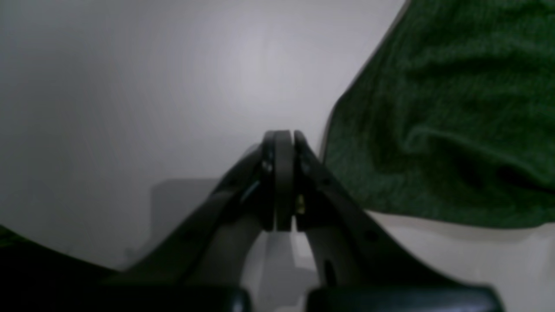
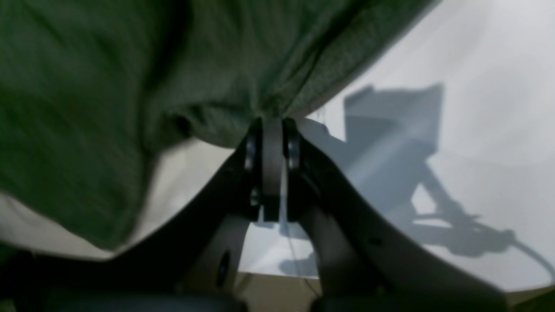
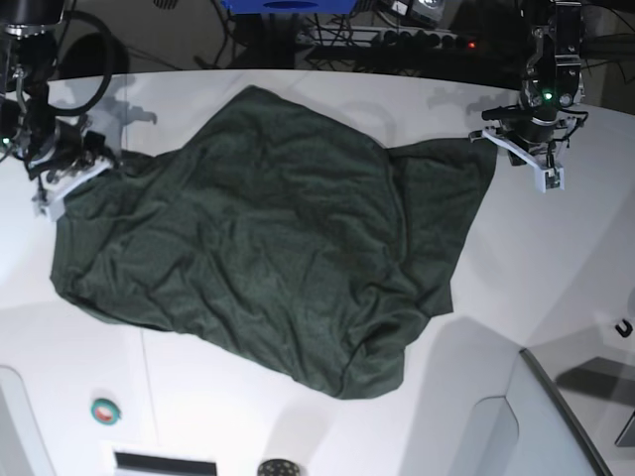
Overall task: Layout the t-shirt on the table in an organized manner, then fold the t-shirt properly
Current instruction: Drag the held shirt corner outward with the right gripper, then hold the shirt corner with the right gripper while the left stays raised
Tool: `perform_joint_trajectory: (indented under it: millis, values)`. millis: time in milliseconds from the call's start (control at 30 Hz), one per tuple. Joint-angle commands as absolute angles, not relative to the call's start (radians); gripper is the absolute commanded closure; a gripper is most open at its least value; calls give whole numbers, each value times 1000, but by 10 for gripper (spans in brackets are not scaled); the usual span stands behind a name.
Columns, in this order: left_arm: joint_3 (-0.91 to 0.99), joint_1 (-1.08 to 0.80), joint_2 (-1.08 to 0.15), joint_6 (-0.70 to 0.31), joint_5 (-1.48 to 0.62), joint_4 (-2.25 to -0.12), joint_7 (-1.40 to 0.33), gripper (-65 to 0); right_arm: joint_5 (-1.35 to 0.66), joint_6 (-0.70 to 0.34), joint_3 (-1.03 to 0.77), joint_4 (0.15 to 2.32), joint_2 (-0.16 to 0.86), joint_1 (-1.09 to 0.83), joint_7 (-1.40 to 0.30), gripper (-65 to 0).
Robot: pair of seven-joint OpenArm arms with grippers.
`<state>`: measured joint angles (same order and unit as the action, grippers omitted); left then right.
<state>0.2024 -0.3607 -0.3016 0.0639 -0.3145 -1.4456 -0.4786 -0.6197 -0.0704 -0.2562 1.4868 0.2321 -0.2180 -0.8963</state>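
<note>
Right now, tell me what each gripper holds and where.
The right gripper pinches the t-shirt at its edge. The left gripper is shut on nothing, beside the cloth.

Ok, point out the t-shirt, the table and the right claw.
t-shirt [image 3: 268, 248], base view, middle of the cloth.
table [image 3: 556, 258], base view, bare white top.
right claw [image 2: 272, 125], right wrist view, shut tips at the shirt's edge.

Robotics lab — white table [image 3: 298, 426], cable tangle [image 3: 397, 30] behind, power strip [image 3: 437, 40].
</note>
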Motion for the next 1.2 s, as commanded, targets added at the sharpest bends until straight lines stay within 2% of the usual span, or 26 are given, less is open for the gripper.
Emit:
perform_joint_trajectory:
  millis: [0,67,233,500,633,800,833,900,967,1000,1067,1167]
  values:
    - [208,-358,-314,68,-311,-1452,-460,0,-633,-41,-269,1535,246,-228,-903,-2]
    - [208,-361,-314,68,-311,-1451,-458,0,-633,2,-306,1600,246,-255,-929,-2]
    - [208,-361,-314,68,-311,-1449,-458,0,-633,4,-355,1739,245,-260,-1021,-2]
    - [208,-363,-314,68,-315,-1455,-458,0,-633,12,-346,1827,191,-94,-1178,-2]
    - [208,-363,-314,68,-317,-1455,-460,0,-631,12,-222,1695,162,53,-1188,-2]
    - [211,-372,-314,68,-317,-1455,-460,0,-631,12,-22,1349,110,248,-1052,-5]
    - [213,-375,-314,68,-317,-1457,-460,0,-631,12,41,1279,104,288,-1036,-27]
    - [216,-380,-314,68,-317,-1457,-460,0,-633,10,183,1214,110,343,-1030,-116]
    - [219,-383,-315,68,-315,-1457,-460,0,-633,12,268,1259,136,335,-1021,-170]
    - [219,-384,-315,68,-312,-1457,-460,0,-633,12,255,1316,157,305,-1021,-165]
    - [220,-398,-318,68,-312,-1454,-455,0,-633,24,182,1434,182,213,-1021,-159]
    - [222,-407,-320,68,-312,-1455,-453,0,-631,130,36,1575,216,61,-1020,-161]
